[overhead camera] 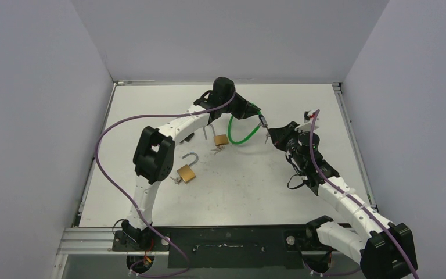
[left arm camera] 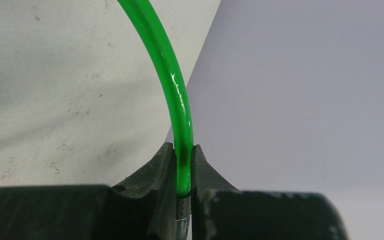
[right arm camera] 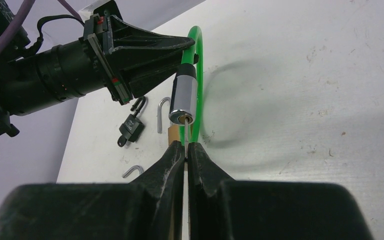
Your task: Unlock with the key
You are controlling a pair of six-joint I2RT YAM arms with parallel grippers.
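A green cable lock [overhead camera: 245,131] loops above the table, ending in a chrome cylinder [right arm camera: 184,97] whose keyhole end faces my right wrist camera. My left gripper [left arm camera: 182,150] is shut on the green cable [left arm camera: 177,90] just above the metal collar and holds it off the table; it also shows from above [overhead camera: 255,113]. My right gripper [right arm camera: 186,145] is shut, tips just below the cylinder's keyhole. A thin pale sliver, the key seen edge-on, sits between its pads and points at the keyhole. From above, the right gripper [overhead camera: 271,132] nearly meets the cylinder [overhead camera: 263,120].
Two brass padlocks [overhead camera: 221,140] [overhead camera: 186,172] lie open on the table left of the cable. A small black padlock [right arm camera: 131,127] lies near the left arm. Grey walls close in the table on three sides.
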